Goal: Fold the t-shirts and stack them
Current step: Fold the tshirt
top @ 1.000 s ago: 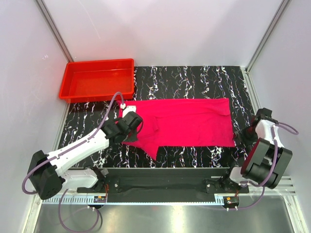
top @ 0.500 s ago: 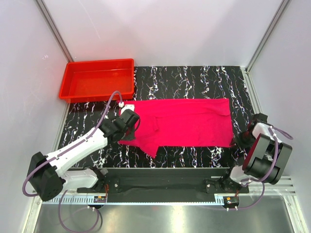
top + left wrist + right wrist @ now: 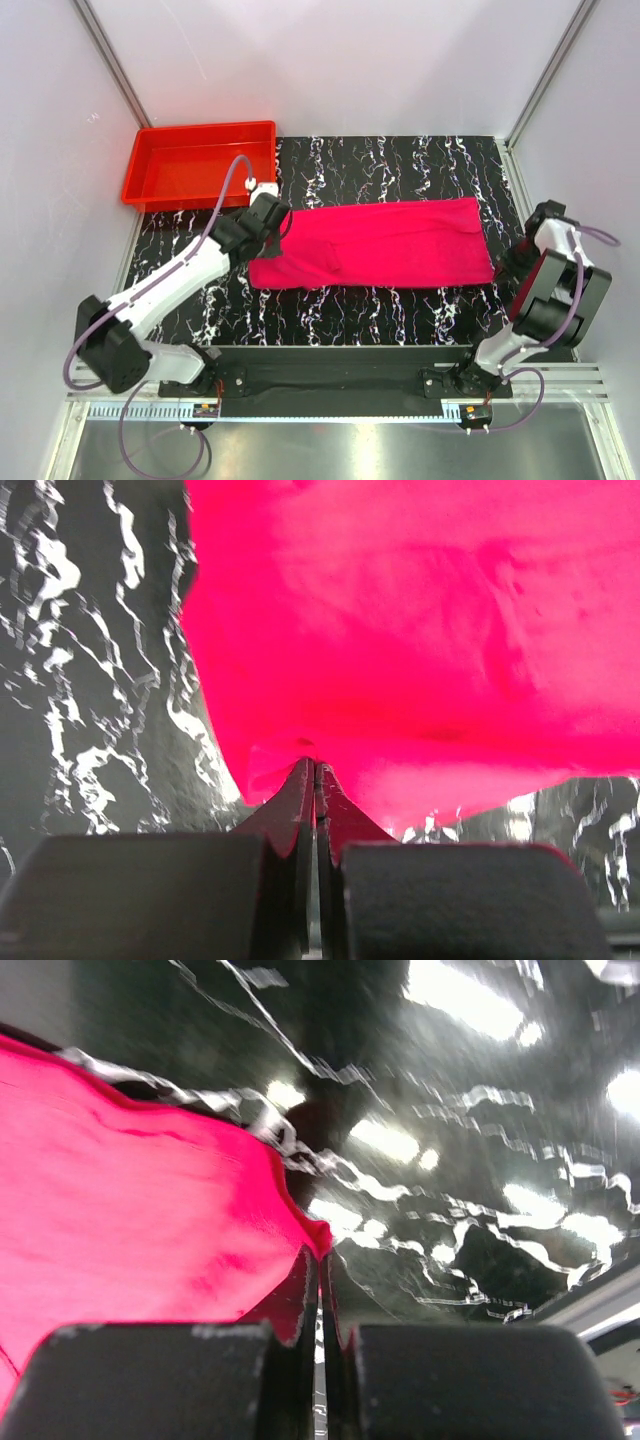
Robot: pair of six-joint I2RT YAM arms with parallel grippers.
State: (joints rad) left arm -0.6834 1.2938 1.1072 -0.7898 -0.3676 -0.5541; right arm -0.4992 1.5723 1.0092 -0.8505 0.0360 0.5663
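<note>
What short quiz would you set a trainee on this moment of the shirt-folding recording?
1. True or false: the t-shirt lies inside the red tray.
2. The left jaws are: A) open in the air, B) shut on the t-shirt's edge, C) clamped on the tray's rim.
3. Which end of the t-shirt do the right jaws pinch?
Key: 1 false, it lies stretched across the marbled mat, and the tray holds no cloth; 2 B; 3 its right end, at a corner.
</note>
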